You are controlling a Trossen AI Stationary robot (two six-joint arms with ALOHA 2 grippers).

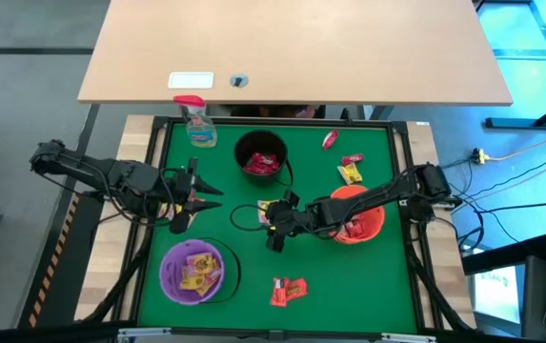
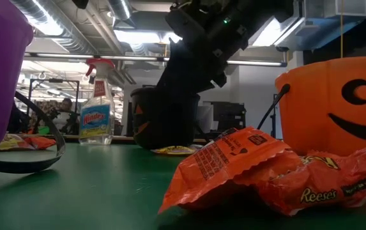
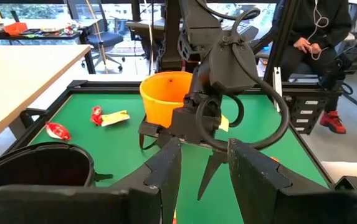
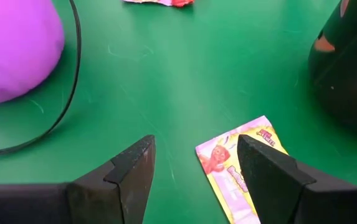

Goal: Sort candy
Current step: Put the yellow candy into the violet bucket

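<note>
The right gripper [image 1: 274, 227] hovers low over the green counter [image 1: 368, 286] near its centre, between the black bucket [image 1: 261, 156] and the purple bucket [image 1: 194, 272], with its arm reaching across the orange bucket [image 1: 358, 213]. Its fingers [image 4: 131, 171] stand well apart and hold nothing; a yellow-and-pink candy packet [image 4: 234, 168] lies flat on the mat just under them, partly beneath 1 finger and off to that side of the gap. The left gripper [image 1: 196, 197] waits at the counter's left side, fingers partly open and empty as far as the views show. Other candy is spread about: 2 loose pieces [image 1: 349, 169] near the far right, 1 red piece [image 1: 328, 141] beyond them, 2 orange-red packets [image 1: 288, 291] at the near edge, and sorted pieces already in all 3 buckets. The risk here, as I judge it, is the offset: if the fingers close where they are, 1 finger may press on the flat wrapper instead of sliding beside it, so the packet skids or is pinched only by a corner and drops on the way. A flat packet on a smooth mat also gives little edge to catch. The black loop of the purple bucket's handle [image 4: 66, 106] lies near and could snag a sweeping move.
</note>
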